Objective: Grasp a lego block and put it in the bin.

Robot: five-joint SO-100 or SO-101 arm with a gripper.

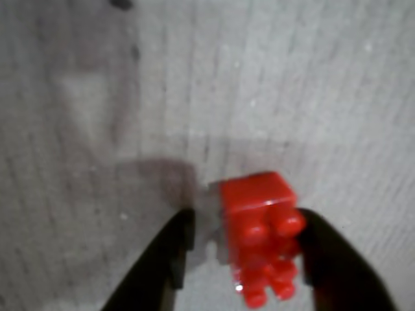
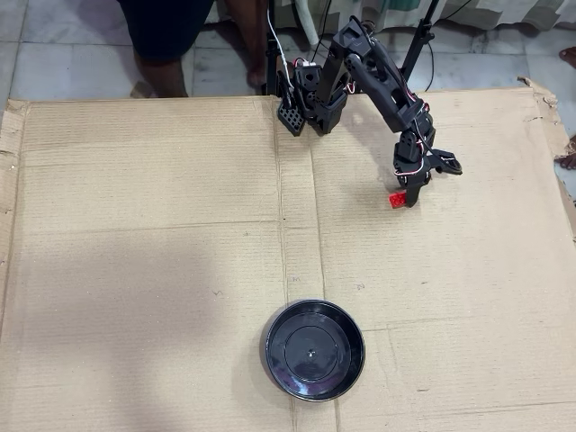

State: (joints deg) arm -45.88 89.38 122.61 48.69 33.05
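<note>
Red plastic lego block (image 1: 259, 233) sits between the black fingers of the gripper (image 1: 249, 265), which stands open around it; contact on either side cannot be confirmed. Judged light, rigid, smooth-sided: best pinched across its flat side walls, clear of the studs. In the overhead view it lies at two o'clock on the corrugated cardboard counter (image 2: 135, 270), the bin (image 2: 314, 350) at six. Tiled floor beyond.

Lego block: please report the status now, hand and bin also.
Hand around lego block, grip unconfirmed. Block sitting upright, studs toward wrist camera. Bin empty, far from block in overhead view. Cardboard between clear.
</note>
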